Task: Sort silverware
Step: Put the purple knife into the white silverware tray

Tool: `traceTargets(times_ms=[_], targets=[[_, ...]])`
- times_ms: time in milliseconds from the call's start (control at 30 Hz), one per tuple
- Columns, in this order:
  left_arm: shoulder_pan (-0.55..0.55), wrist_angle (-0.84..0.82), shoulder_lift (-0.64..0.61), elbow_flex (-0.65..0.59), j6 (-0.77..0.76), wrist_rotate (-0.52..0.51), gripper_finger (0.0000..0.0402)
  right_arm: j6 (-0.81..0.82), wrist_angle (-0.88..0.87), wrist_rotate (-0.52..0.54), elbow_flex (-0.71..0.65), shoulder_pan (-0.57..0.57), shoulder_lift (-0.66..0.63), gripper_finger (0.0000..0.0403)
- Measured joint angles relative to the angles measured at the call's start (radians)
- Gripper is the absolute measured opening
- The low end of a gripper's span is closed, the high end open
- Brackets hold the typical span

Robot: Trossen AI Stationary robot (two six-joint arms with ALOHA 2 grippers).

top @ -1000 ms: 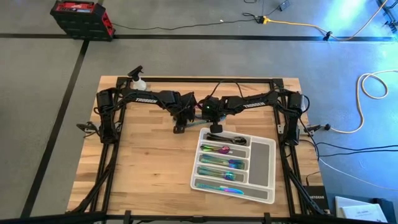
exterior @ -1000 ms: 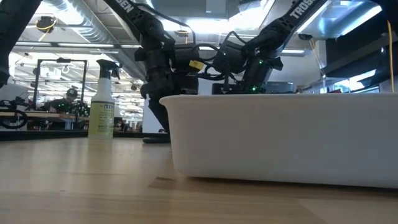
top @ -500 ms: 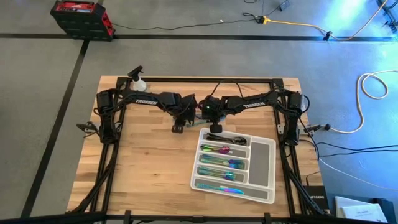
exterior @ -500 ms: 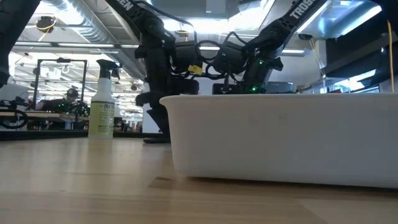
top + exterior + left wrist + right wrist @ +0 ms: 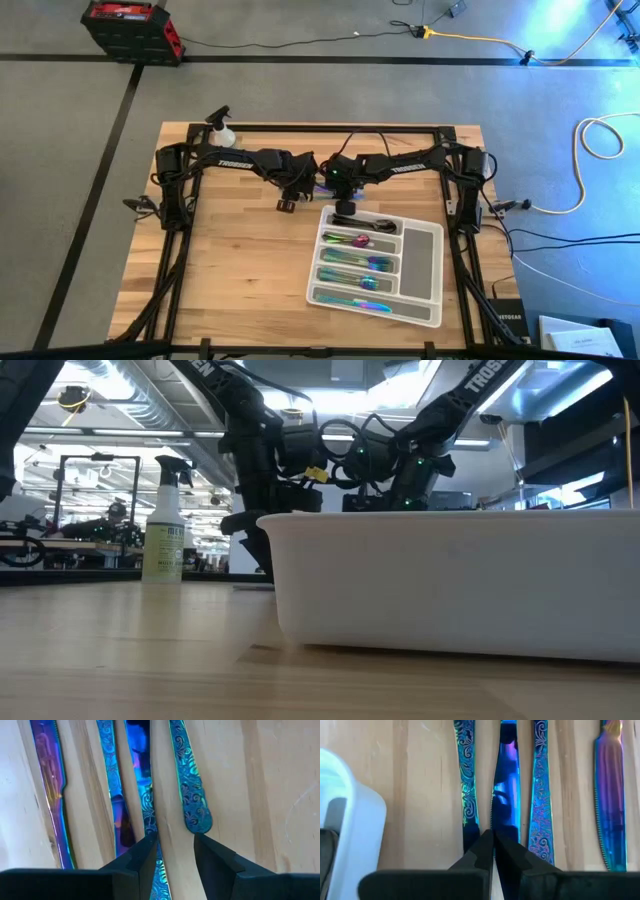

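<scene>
Silverware (image 5: 190, 795) lies in a row on the worktop (image 5: 230, 260) beside the tray (image 5: 420, 262), directly under both grippers. Left gripper (image 5: 175, 847) jaws stand partly spread over one handle end; right gripper (image 5: 493, 845) jaws are pressed together, empty.

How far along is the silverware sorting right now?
Mostly done: the tray already holds iridescent pieces in several compartments. Still loose on the table are a few handles and knives, seen in both wrist views. The left pincer stands partly open just short of them, with nothing between its fingers. The right pincer is shut over the same pieces beside the tray, holding nothing visible.
</scene>
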Motion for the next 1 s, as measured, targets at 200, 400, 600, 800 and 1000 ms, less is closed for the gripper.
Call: traceTargets(times_ms=[200, 400, 600, 800, 1000], targets=[[0.000, -0.001, 0.000, 0.000, 0.000, -0.006, 0.0116, 0.000, 0.000, 0.000, 0.000, 0.000, 0.000, 0.0000], [0.000, -0.001, 0.000, 0.000, 0.001, -0.063, 0.0116, 0.000, -0.002, 0.000, 0.000, 0.000, -0.001, 0.0000], [0.000, 0.005, 0.000, 0.000, 0.001, -0.063, 0.0116, 0.000, -0.016, 0.000, 0.000, 0.002, -0.018, 0.0000], [0.001, 0.030, 0.000, -0.026, 0.000, -0.063, 0.0116, -0.001, -0.043, 0.000, 0.026, 0.003, -0.018, 0.0000], [0.000, 0.025, 0.000, -0.038, -0.002, -0.085, 0.0116, -0.007, -0.069, 0.000, 0.083, 0.003, -0.019, 0.0000]])
